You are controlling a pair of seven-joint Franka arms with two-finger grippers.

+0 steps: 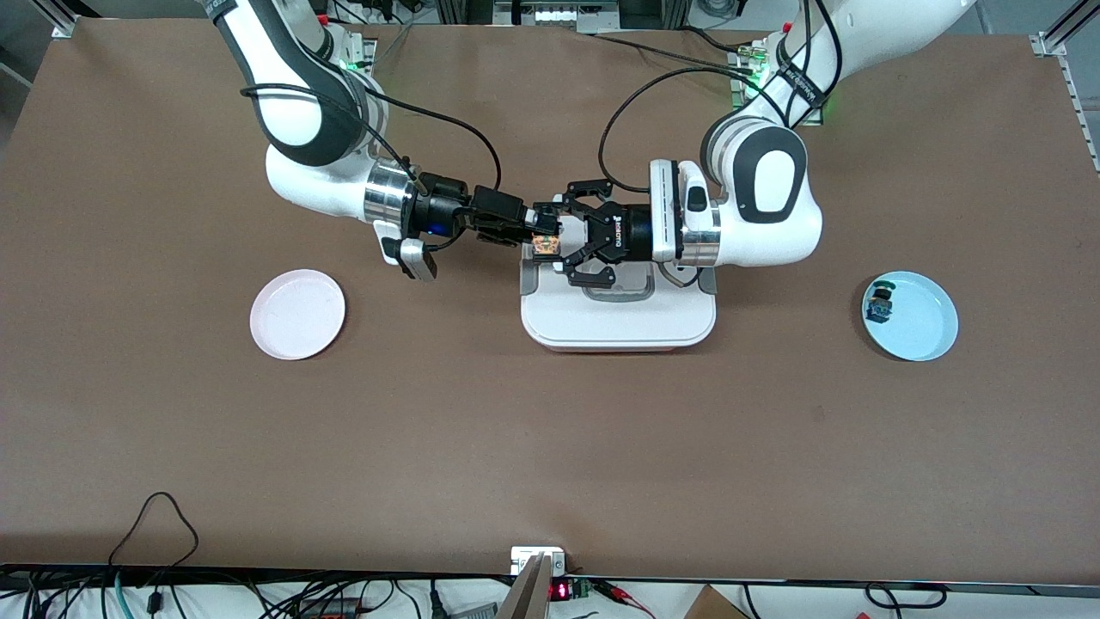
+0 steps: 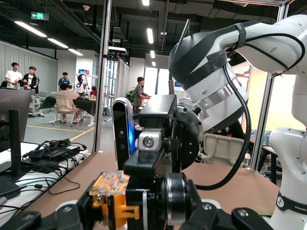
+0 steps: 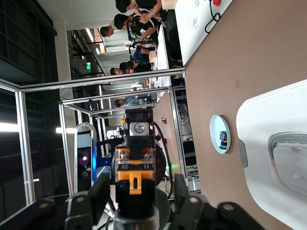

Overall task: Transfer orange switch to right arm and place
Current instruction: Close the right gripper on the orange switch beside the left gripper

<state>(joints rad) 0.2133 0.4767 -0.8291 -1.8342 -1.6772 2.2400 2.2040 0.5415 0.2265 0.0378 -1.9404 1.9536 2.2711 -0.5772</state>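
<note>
Pink plate (image 1: 297, 314): on the brown worktop (image 1: 550, 447) toward the right arm's end. White lidded box (image 1: 618, 314): mid-worktop. Blue plate (image 1: 910, 315): toward the left arm's end, carrying a small green-and-blue switch (image 1: 879, 303). Orange switch (image 1: 545, 244): in the air over the box's edge, between the two grippers. Left gripper (image 1: 569, 241): claw fingers (image 1: 584, 258) closed around the switch. Right gripper (image 1: 531, 230): slim fingers touching the switch from the facing end; whether they clamp it cannot be told.
</note>
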